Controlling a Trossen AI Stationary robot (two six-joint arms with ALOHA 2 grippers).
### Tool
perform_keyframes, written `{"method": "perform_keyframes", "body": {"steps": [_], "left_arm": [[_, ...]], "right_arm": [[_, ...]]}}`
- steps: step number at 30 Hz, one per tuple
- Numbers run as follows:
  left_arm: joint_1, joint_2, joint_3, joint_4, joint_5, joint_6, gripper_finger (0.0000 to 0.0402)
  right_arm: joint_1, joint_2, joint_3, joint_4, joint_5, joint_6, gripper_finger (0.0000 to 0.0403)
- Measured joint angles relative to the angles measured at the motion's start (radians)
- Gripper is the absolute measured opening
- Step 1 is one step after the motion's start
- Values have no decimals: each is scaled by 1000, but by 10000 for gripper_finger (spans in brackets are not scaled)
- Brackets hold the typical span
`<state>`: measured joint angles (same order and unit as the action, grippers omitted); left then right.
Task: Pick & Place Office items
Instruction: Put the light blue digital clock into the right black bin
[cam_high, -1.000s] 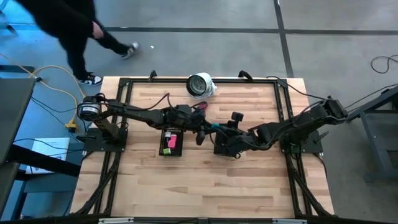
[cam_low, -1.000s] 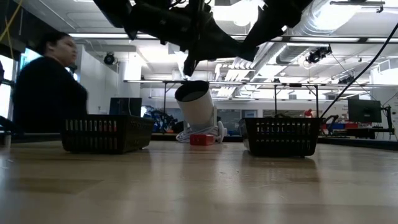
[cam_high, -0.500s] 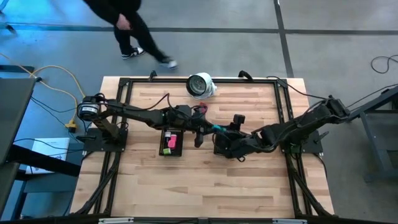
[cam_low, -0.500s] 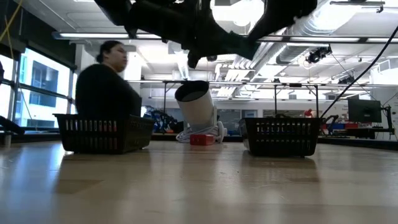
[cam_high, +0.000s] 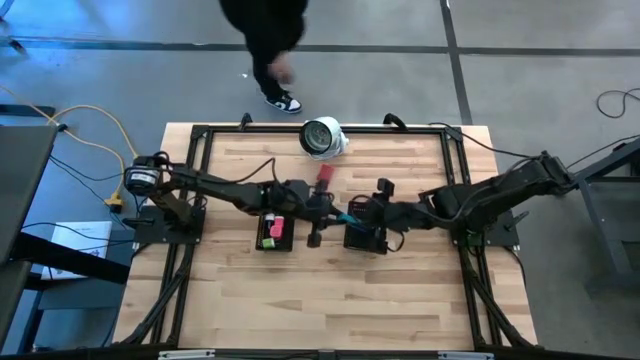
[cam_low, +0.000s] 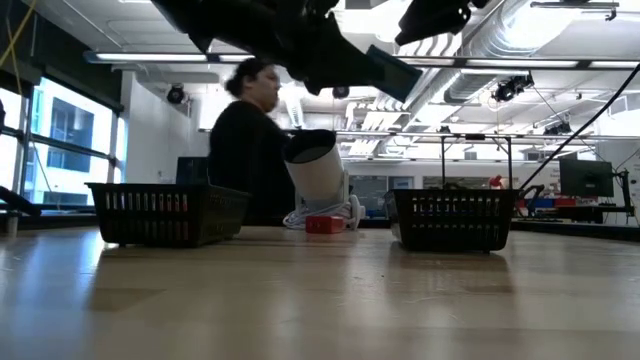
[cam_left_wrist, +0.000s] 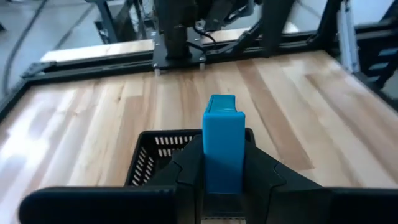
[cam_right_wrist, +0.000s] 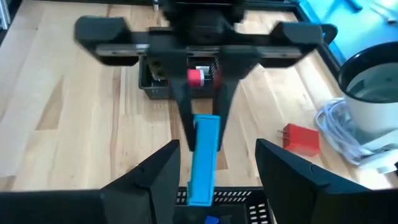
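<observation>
Handover step mid-table: left gripper (cam_left_wrist: 222, 180) clamps flat blue plastic eraser block (cam_left_wrist: 223, 140); right gripper (cam_right_wrist: 216, 163) fingers apart, empty; next, right gripper closes on it, then left lets go.

person (cam_high: 262, 30) cut off by the high view's top edge, tray contents (cam_low: 170, 214) behind mesh

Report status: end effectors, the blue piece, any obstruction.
Left end effector shut on blue piece, over right tray. Right end effector open, facing it, not gripping. Nothing in the way.
</observation>
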<state>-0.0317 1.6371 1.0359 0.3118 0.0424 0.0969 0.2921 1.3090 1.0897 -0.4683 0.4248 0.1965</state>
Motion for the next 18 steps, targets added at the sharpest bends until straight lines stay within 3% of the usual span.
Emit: {"method": "perform_keyframes", "body": {"steps": [9, 18], "left_arm": [[-59, 0, -1, 0, -190, 113, 60], [-57, 0, -2, 31, -205, 113, 60]], "right_arm": [[-26, 6, 0, 1, -67, 42, 188], [-26, 29, -1, -30, -66, 47, 163]]}}
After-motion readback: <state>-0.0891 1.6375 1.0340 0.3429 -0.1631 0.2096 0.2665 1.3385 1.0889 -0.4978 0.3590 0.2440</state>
